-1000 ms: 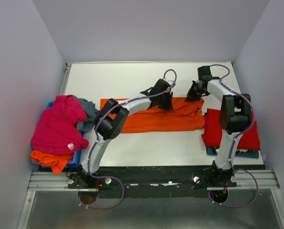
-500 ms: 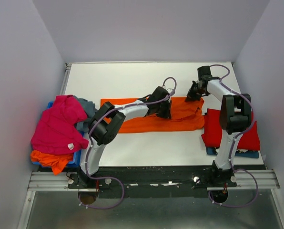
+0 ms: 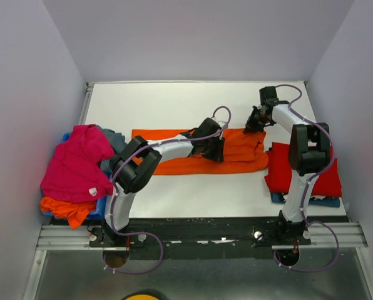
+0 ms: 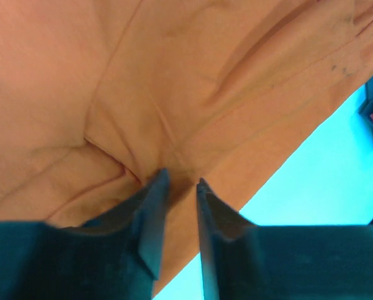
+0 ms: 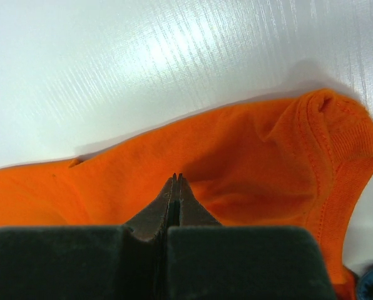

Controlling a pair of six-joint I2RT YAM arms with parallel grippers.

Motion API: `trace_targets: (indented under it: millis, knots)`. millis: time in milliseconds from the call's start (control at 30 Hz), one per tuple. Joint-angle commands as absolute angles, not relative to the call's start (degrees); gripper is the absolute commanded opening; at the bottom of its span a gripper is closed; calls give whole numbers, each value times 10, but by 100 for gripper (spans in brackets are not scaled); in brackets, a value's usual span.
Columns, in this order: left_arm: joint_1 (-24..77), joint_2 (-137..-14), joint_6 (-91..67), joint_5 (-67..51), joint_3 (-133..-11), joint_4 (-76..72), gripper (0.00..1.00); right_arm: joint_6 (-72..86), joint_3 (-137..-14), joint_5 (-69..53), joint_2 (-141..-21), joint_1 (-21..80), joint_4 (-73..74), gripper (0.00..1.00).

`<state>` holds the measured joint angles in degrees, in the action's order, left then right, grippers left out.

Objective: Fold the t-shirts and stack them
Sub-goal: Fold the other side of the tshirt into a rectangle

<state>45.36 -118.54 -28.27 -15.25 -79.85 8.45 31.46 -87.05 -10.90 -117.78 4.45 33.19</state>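
Observation:
A bright orange t-shirt point(image 3: 236, 159) lies as a long flat band across the middle of the table. My left gripper point(image 3: 214, 152) is down on its middle right. In the left wrist view its jaws point(image 4: 179, 182) stand narrowly apart just over the orange cloth point(image 4: 174, 75), with nothing pinched at the tips. My right gripper point(image 3: 253, 124) is at the shirt's far right corner. In the right wrist view it point(image 5: 176, 177) is shut, its tips on the orange cloth point(image 5: 111, 181) just inside the far edge, near the sleeve hem.
At the left edge lies a heap: a magenta pink shirt point(image 3: 77, 162) on a grey-blue one point(image 3: 116, 142) and an orange one point(image 3: 64, 208). At the right a folded red shirt point(image 3: 302, 177) lies on a blue one point(image 3: 315, 201). White table point(image 3: 161, 106); walls on three sides.
My left gripper has moved toward the near edge across the orange shirt, drawing cloth with it. My right gripper has stayed where it was.

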Motion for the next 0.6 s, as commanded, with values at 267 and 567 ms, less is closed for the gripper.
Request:
trace_targets:
  millis: [267,567]
  knots:
    - [457,-1114,-273,-106,-832,126,66,309,-851,-55,-1129,45,347,10]
    - [449,-1122,-301,-9,-873,155,71,344,-791,-3,-1073,41,343,15]
